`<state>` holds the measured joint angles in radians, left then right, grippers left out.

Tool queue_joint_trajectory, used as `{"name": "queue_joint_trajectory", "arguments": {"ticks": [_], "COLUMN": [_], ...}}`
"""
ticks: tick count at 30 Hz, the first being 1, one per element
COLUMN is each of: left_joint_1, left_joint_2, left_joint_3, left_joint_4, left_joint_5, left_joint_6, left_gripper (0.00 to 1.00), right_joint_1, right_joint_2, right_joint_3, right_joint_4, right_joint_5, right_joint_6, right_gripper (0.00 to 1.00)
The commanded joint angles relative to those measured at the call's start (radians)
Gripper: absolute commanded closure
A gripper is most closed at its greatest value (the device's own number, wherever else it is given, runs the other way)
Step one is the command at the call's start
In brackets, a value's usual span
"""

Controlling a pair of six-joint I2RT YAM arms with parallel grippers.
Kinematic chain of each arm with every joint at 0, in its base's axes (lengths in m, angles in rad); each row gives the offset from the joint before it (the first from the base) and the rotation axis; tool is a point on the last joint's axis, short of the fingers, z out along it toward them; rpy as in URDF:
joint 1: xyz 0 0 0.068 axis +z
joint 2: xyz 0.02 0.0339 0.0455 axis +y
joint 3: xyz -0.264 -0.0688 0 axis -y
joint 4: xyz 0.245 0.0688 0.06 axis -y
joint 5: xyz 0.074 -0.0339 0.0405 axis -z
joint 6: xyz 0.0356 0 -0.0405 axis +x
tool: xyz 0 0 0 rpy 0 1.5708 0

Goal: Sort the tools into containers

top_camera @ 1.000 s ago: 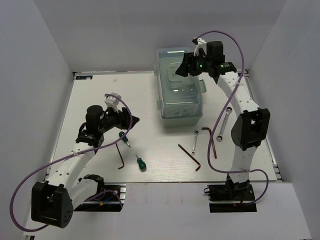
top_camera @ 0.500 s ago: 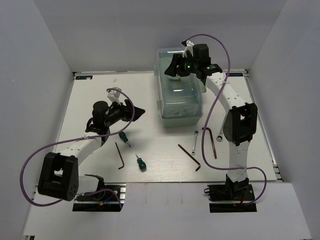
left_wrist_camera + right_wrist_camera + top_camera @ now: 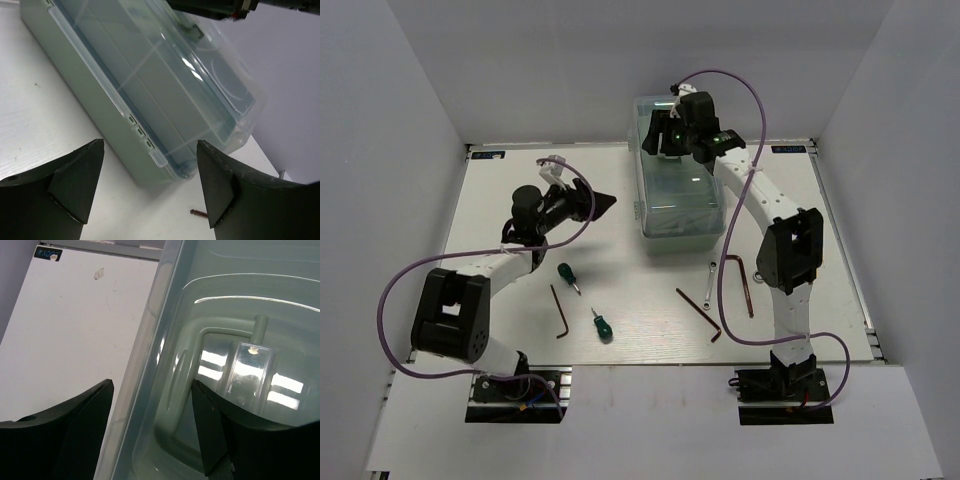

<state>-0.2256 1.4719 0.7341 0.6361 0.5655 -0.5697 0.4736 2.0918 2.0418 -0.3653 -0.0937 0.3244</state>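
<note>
The pale green toolbox stands shut under its clear lid at the back of the table. My left gripper is open and empty, pointing at the box's left side; its view shows the box and the front latch between the jaws. My right gripper is open and empty above the lid's far left edge. On the table lie two green screwdrivers, three hex keys and one silver wrench. The other wrench is hidden behind the right arm.
The lid's clear handle shows in the right wrist view. White walls enclose the table on the left, back and right. One hex key tip shows by my left gripper. The right arm stands over the table's right part.
My left gripper has swung up and right, away from the screwdrivers toward the toolbox. My right gripper has moved left across the lid to its far left edge.
</note>
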Motion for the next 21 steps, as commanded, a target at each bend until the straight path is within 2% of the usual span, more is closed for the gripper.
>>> {"name": "queue_joint_trajectory", "arguments": {"ticks": [1, 5, 11, 21], "left_joint_1": [-0.004, -0.004, -0.014, -0.014], "left_joint_2": [0.024, 0.1, 0.255, 0.289], "left_joint_3": [0.065, 0.132, 0.255, 0.43], "left_joint_4": [0.066, 0.096, 0.181, 0.129], "left_joint_5": [0.027, 0.066, 0.12, 0.151], "left_joint_6": [-0.004, -0.025, -0.124, -0.114], "left_gripper": [0.16, 0.16, 0.18, 0.19], "right_joint_1": [0.008, 0.01, -0.003, -0.024], "right_joint_2": [0.025, 0.03, -0.004, -0.038], "right_joint_3": [0.037, 0.029, 0.037, 0.08], "right_joint_4": [-0.055, -0.067, -0.058, -0.038], "right_joint_5": [0.034, 0.003, -0.072, -0.161], "right_joint_6": [0.056, 0.116, 0.171, 0.194], "right_gripper": [0.3, 0.3, 0.44, 0.47]}}
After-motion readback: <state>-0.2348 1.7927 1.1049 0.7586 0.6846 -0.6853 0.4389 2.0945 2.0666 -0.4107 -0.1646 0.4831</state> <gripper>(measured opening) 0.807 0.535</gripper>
